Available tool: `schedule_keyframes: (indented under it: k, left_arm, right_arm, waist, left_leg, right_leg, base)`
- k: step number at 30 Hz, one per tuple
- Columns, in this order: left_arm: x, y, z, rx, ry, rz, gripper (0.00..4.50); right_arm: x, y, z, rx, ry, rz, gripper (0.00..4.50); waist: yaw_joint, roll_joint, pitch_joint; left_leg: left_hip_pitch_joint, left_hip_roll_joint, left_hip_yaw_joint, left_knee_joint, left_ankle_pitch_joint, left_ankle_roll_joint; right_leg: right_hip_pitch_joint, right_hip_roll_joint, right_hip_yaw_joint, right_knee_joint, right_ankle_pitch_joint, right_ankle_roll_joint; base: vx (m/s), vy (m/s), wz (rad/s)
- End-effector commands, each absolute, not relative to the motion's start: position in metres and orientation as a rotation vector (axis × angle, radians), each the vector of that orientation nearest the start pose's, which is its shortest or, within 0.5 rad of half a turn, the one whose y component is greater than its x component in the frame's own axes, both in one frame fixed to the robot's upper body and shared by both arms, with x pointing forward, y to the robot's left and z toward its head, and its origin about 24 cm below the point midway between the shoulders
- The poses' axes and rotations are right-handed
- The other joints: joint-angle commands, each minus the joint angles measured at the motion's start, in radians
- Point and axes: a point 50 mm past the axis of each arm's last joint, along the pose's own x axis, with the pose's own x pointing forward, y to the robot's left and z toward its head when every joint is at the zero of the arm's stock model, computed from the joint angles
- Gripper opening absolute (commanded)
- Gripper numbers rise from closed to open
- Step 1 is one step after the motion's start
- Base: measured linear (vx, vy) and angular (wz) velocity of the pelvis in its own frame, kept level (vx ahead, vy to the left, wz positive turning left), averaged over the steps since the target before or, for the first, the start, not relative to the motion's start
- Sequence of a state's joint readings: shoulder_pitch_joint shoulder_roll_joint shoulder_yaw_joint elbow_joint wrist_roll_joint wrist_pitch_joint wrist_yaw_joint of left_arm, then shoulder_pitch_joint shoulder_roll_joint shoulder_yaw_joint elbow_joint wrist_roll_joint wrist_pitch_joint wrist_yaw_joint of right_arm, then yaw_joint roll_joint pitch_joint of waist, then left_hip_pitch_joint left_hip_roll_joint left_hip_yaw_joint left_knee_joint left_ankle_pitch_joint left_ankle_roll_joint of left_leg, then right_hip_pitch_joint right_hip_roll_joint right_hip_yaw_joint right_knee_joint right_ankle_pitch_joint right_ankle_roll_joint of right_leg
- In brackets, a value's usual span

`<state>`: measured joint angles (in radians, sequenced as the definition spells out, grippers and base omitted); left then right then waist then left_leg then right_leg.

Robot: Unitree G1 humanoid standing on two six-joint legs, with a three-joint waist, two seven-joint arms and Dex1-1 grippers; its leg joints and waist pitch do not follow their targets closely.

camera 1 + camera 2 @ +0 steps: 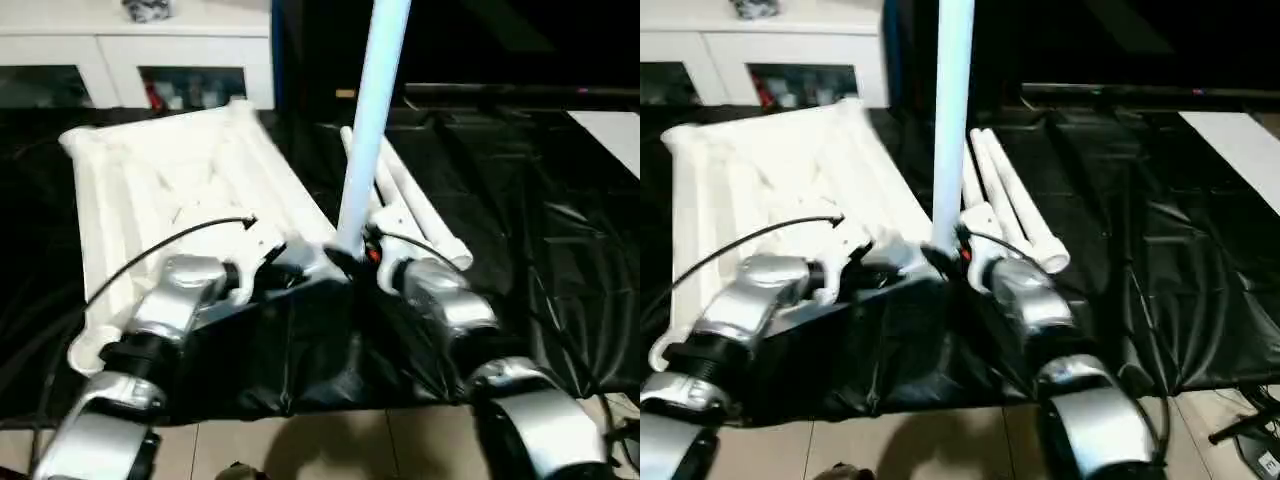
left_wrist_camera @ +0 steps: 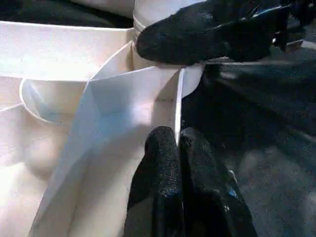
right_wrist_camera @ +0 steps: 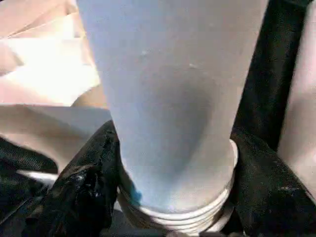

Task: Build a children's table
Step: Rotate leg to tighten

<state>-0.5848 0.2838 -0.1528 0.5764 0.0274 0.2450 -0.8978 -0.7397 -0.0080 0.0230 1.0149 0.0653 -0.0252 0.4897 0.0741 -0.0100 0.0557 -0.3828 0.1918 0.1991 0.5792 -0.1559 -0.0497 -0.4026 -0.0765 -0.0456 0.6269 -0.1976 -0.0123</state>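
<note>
The white tabletop (image 1: 180,180) lies underside up on the black cloth, ribs showing. One white leg (image 1: 375,110) stands upright at the tabletop's near right corner. My right gripper (image 1: 350,258) is shut on it just above its threaded end (image 3: 173,217), with a black finger on each side. My left gripper (image 2: 177,138) is shut on the tabletop's thin rim (image 2: 178,108) right beside that corner, close to the right gripper's finger (image 2: 212,29). Two or three more legs (image 1: 415,205) lie together on the cloth just right of the upright one.
A white cabinet with glass doors (image 1: 130,60) stands behind the tabletop. A flat white board (image 1: 610,130) lies at the far right. Wrinkled black cloth (image 1: 520,200) covers the work surface, and its near edge meets tiled floor (image 1: 330,445).
</note>
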Motion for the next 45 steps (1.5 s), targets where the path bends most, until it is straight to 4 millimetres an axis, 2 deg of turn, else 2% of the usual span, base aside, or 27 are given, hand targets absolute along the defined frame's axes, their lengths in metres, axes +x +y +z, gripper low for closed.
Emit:
schedule_keyframes:
  k: [1,4,5,8,10,12,14,17,22,23,27,33,37,38,39,40,41,43,44,45]
  left_arm:
    - [0.336,0.111,0.069,0.243,0.297,-0.986,0.00]
    - [0.332,0.110,0.067,0.248,0.292,-1.017,0.00]
    - [0.332,0.110,0.067,0.251,0.291,-1.025,0.00]
    - [0.326,0.116,0.069,0.259,0.279,-1.102,0.00]
    - [0.323,0.120,0.069,0.266,0.278,-1.146,0.00]
    - [0.319,0.126,0.068,0.283,0.288,-1.192,0.00]
    - [0.316,0.133,0.067,0.294,0.307,-1.240,0.00]
    - [0.311,0.142,0.069,0.286,0.324,-1.314,0.00]
    - [0.306,0.150,0.070,0.289,0.346,-1.388,0.00]
    - [0.305,0.154,0.070,0.293,0.361,-1.413,0.00]
    - [0.303,0.157,0.070,0.289,0.380,-1.439,0.00]
    - [0.301,0.160,0.068,0.292,0.397,-1.464,0.00]
    - [0.306,0.157,0.067,0.293,0.384,-1.397,0.00]
    - [0.313,0.154,0.066,0.302,0.373,-1.308,0.00]
    - [0.313,0.154,0.066,0.302,0.372,-1.305,0.00]
    - [0.316,0.153,0.066,0.303,0.372,-1.273,0.00]
    - [0.324,0.150,0.068,0.281,0.356,-1.175,0.00]
    - [0.329,0.148,0.069,0.260,0.351,-1.110,0.00]
    - [0.336,0.144,0.073,0.229,0.347,-1.009,0.00]
    - [0.340,0.141,0.074,0.217,0.348,-0.946,0.00]
  right_arm:
    - [0.336,-0.043,0.014,0.015,0.375,0.784,3.45]
    - [0.336,-0.045,0.016,0.032,0.361,0.804,3.60]
    - [0.337,-0.046,0.017,0.031,0.356,0.808,3.87]
    - [0.336,-0.059,0.020,0.028,0.337,0.900,3.99]
    - [0.334,-0.066,0.021,0.015,0.331,0.965,4.30]
    - [0.331,-0.074,0.022,0.015,0.329,1.033,4.30]
    - [0.327,-0.081,0.022,0.008,0.336,1.099,4.30]
    - [0.320,-0.093,0.022,-0.026,0.361,1.208,4.30]
    - [0.312,-0.102,0.021,-0.075,0.393,1.324,4.30]
    - [0.309,-0.105,0.022,-0.098,0.414,1.367,4.06]
    - [0.307,-0.109,0.022,-0.097,0.442,1.405,3.92]
    - [0.306,-0.107,0.024,-0.087,0.449,1.445,3.37]
    - [0.309,-0.102,0.021,-0.078,0.444,1.379,3.00]
    - [0.314,-0.098,0.017,-0.082,0.426,1.269,3.00]
    - [0.315,-0.098,0.017,-0.082,0.426,1.265,2.90]
    - [0.316,-0.096,0.016,-0.078,0.426,1.228,2.85]
    - [0.322,-0.092,0.013,-0.073,0.437,1.110,2.81]
    - [0.326,-0.088,0.012,-0.065,0.435,1.033,2.79]
    - [0.332,-0.078,0.011,-0.016,0.438,0.912,2.78]
    - [0.334,-0.071,0.010,0.007,0.439,0.855,2.77]
  waist:
    - [0.003,0.001,-0.065]
    - [0.003,0.001,-0.067]
    - [0.003,0.002,-0.067]
    - [0.002,0.004,-0.064]
    - [0.002,0.003,-0.065]
    - [0.009,0.007,-0.064]
    - [0.015,0.006,-0.065]
    - [0.022,0.007,-0.065]
    - [0.027,0.006,-0.063]
    - [0.028,0.006,-0.064]
    - [0.032,0.004,-0.064]
    - [0.038,0.001,-0.064]
    - [0.037,0.002,-0.063]
    - [0.035,-0.002,-0.062]
    - [0.032,-0.001,-0.060]
    - [0.030,-0.002,-0.058]
    - [0.025,-0.005,-0.057]
    - [0.022,-0.004,-0.055]
    - [0.016,-0.003,-0.056]
    - [0.011,0.002,-0.056]
  left_leg:
    - [0.020,0.042,-0.024,-0.071,-0.280,-0.011]
    - [0.018,0.041,-0.022,-0.068,-0.247,0.008]
    - [0.018,0.041,-0.022,-0.069,-0.242,0.012]
    - [0.018,0.041,-0.021,-0.069,-0.264,0.018]
    - [0.019,0.042,-0.021,-0.068,-0.265,0.021]
    - [0.019,0.045,-0.020,-0.069,-0.259,0.028]
    - [0.021,0.046,-0.018,-0.067,-0.258,0.032]
    - [0.024,0.048,-0.017,-0.068,-0.265,0.025]
    - [0.024,0.048,-0.018,-0.071,-0.284,0.014]
    - [0.023,0.048,-0.018,-0.071,-0.276,0.015]
    - [0.025,0.048,-0.017,-0.069,-0.274,0.016]
    - [0.025,0.049,-0.018,-0.070,-0.264,0.015]
    - [0.026,0.049,-0.018,-0.071,-0.269,0.007]
    - [0.027,0.049,-0.019,-0.072,-0.279,0.000]
    - [0.027,0.049,-0.019,-0.073,-0.289,-0.005]
    - [0.029,0.047,-0.021,-0.075,-0.316,-0.017]
    - [0.032,0.045,-0.023,-0.075,-0.335,-0.029]
    - [0.035,0.045,-0.027,-0.076,-0.350,-0.038]
    - [0.033,0.045,-0.029,-0.077,-0.354,-0.043]
    - [0.032,0.046,-0.029,-0.077,-0.354,-0.048]
  right_leg:
    - [0.035,-0.072,0.043,-0.087,-0.239,-0.190]
    - [0.038,-0.068,0.042,-0.081,-0.168,-0.206]
    - [0.040,-0.068,0.041,-0.080,-0.156,-0.211]
    - [0.040,-0.069,0.042,-0.084,-0.181,-0.211]
    - [0.041,-0.068,0.042,-0.084,-0.178,-0.212]
    - [0.041,-0.066,0.040,-0.082,-0.168,-0.215]
    - [0.041,-0.065,0.039,-0.081,-0.169,-0.216]
    - [0.037,-0.065,0.039,-0.079,-0.166,-0.231]
    - [0.038,-0.066,0.040,-0.081,-0.198,-0.223]
    - [0.038,-0.066,0.040,-0.080,-0.192,-0.224]
    - [0.036,-0.069,0.041,-0.081,-0.204,-0.225]
    - [0.036,-0.069,0.040,-0.079,-0.201,-0.227]
    - [0.034,-0.069,0.040,-0.079,-0.203,-0.228]
    - [0.033,-0.072,0.041,-0.081,-0.223,-0.225]
    - [0.031,-0.073,0.042,-0.084,-0.241,-0.223]
    - [0.030,-0.075,0.043,-0.090,-0.301,-0.209]
    - [0.027,-0.076,0.044,-0.094,-0.348,-0.196]
    - [0.025,-0.079,0.044,-0.099,-0.395,-0.183]
    - [0.026,-0.079,0.044,-0.101,-0.414,-0.169]
    - [0.024,-0.078,0.046,-0.098,-0.404,-0.172]
  base:
    - [0.000,0.000,0.00]
    - [0.000,0.000,0.00]
    - [0.000,0.000,0.00]
    - [0.000,0.000,0.00]
    - [0.000,0.000,0.00]
    - [0.000,0.000,0.00]
    - [0.000,0.000,0.00]
    - [0.000,0.000,0.00]
    - [0.000,0.000,0.00]
    - [0.000,0.000,0.00]
    - [0.000,0.000,0.00]
    - [0.000,0.000,0.00]
    - [0.000,0.000,0.00]
    - [0.000,0.000,0.00]
    - [0.000,0.000,0.00]
    - [0.000,0.000,0.00]
    - [0.000,0.000,0.00]
    - [0.000,0.000,0.00]
    - [0.000,0.000,0.00]
    - [0.000,0.000,0.00]
